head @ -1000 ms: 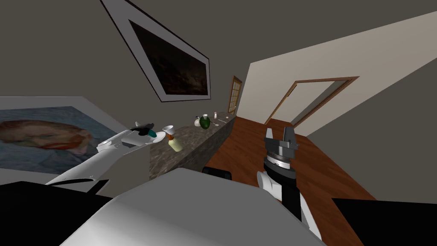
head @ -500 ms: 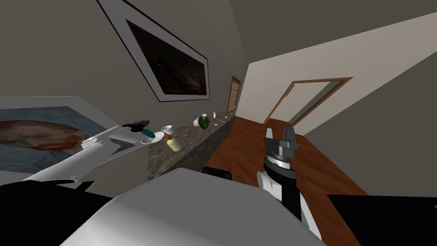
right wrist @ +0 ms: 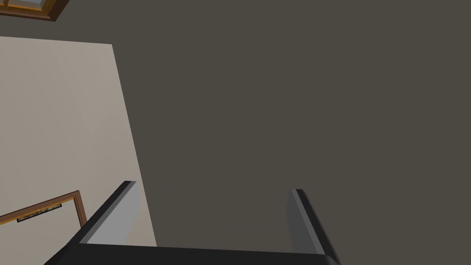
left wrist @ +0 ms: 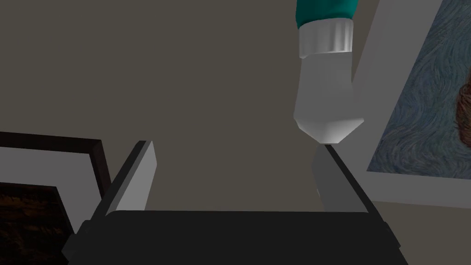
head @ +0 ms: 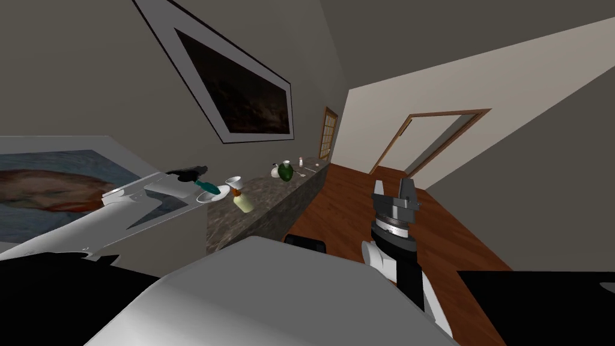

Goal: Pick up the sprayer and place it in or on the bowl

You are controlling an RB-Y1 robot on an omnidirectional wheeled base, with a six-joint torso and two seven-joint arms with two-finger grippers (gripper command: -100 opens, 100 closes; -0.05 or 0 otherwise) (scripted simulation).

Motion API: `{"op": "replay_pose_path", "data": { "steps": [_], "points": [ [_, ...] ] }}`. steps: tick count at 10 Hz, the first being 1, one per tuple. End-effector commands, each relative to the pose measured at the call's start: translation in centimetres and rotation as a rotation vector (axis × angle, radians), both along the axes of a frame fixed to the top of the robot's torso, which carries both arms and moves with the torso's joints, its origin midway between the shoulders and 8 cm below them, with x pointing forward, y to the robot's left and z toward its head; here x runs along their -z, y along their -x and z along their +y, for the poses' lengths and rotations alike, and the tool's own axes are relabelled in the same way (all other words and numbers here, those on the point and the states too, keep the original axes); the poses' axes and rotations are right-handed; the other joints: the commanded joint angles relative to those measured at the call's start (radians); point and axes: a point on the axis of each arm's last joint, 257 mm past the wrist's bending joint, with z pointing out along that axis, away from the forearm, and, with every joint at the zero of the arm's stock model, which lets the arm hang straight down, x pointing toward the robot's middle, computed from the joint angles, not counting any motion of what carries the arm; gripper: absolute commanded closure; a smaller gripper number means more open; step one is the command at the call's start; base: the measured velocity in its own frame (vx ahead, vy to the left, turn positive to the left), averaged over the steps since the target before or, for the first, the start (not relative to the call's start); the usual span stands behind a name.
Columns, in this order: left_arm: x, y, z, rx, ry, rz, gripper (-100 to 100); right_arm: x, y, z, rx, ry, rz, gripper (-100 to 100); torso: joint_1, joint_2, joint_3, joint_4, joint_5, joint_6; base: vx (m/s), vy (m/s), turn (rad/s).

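Far left, a painted portrait (head: 54, 189) hangs on the wall, and the left arm reaches across in front of it toward the near end of the counter (head: 276, 198). The left gripper (head: 195, 173) hovers right by the white bowl (head: 222, 193), which sits at that near end of the dark, stone-patterned top. And there's the sprayer (head: 207, 187): teal body, lying slanted in the bowl, its upper end pointing toward the gripper.

From the left wrist view, the fingers (left wrist: 138, 177) stand wide apart with nothing between them. The sprayer's white head and ribbed collar hang just off the tip of one finger; whether tip and nozzle touch, I can't tell. The teal body runs out of frame beyond the collar. No grip on it.

Next along the counter, just beside the bowl, stands a cream bottle (head: 244, 202) with a white flared top, tilted in this slanted view. Farther down the counter sits a green bottle (head: 287, 173), with a small white vessel (head: 277, 172) touching or just beside it, and a few tiny pale items past them, too small to name.

Over to the right, well apart from the counter, the right gripper (head: 393, 191) is held up above the wooden floor (head: 456, 240), pointing upward. Its fingers (right wrist: 124, 202) are spread apart and empty. Behind it, a wood-framed doorway (head: 444, 138) opens in the pale wall.
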Motion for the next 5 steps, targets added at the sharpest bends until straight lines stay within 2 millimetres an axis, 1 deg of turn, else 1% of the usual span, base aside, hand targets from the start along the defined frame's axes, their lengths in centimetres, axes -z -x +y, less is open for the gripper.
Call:
{"op": "replay_pose_path", "data": {
  "steps": [1,5],
  "points": [
    [0.00,0.00,0.00,0.000,0.000,0.000,0,0.00,0.00,0.00,0.000,0.000,0.000,0,0.000,0.000,0.000,0.000,0.000,0.000,0.000,0.000,0.000],
    [0.00,0.00,0.00,0.000,0.000,0.000,0,0.00,0.00,0.00,0.000,0.000,0.000,0,0.000,0.000,0.000,0.000,0.000,0.000,0.000,0.000,0.000]
  ]
}}
